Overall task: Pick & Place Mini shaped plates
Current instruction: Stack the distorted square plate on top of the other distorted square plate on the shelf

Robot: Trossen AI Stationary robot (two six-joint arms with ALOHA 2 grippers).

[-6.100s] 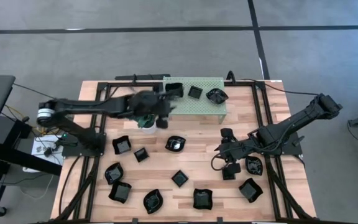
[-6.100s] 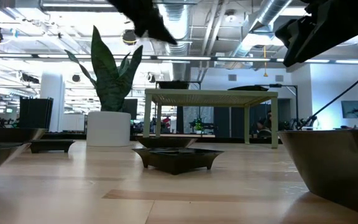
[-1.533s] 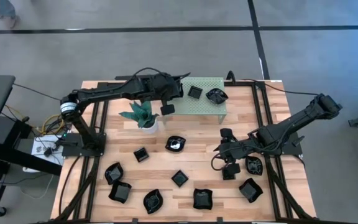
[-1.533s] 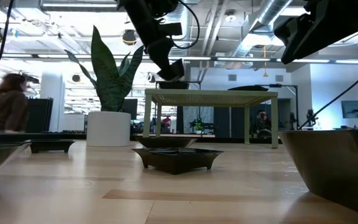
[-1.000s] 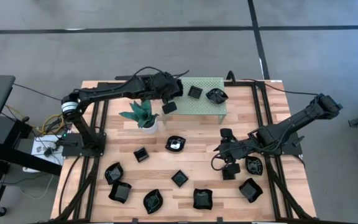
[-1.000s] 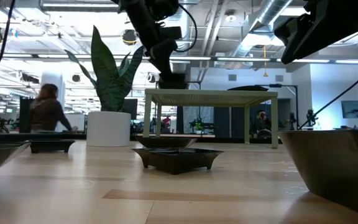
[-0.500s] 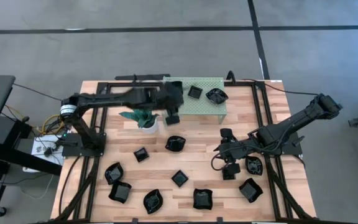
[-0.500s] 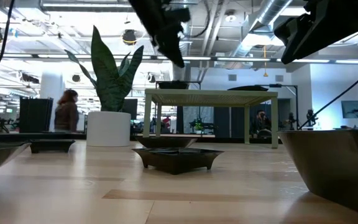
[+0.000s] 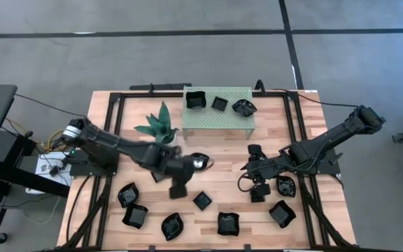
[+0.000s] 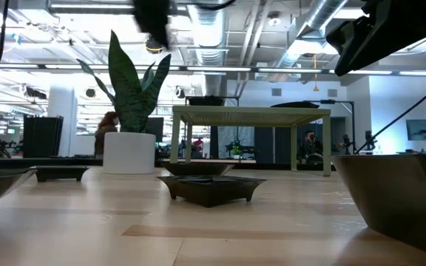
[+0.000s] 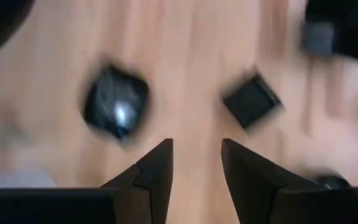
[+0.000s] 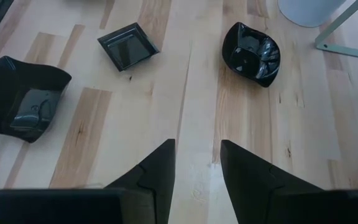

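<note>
The left gripper (image 9: 178, 187) hangs over the middle of the pale planked wooden tabletop (image 9: 215, 182), its two dark angular fingers (image 11: 156, 168) parted with nothing between them; its wrist view shows a rounded glossy black dish (image 11: 115, 104) and a small square glossy black dish (image 11: 251, 101) on the wood beyond the fingertips, both blurred. The right gripper (image 9: 257, 189) hangs well above the tabletop's right side, fingers (image 12: 248, 163) likewise spread and empty, with a square raised-rim black plate (image 12: 128, 45), a curled leaf-like black plate (image 12: 252, 52) and a larger wavy-edged black plate (image 12: 18, 96) lying apart from one another on the boards ahead of it. Three mini shaped plates rest on the green perforated metal shelf (image 9: 219, 116) at the far edge: a square one (image 9: 196, 100), a smaller square one (image 9: 220, 103) and a rounded one (image 9: 243, 107). The remaining black dishes lie scattered across the near half of the tabletop. A green sword-leaved plant (image 9: 159, 124) in a white cylindrical pot (image 10: 129, 152) stands just left of the shelf.
</note>
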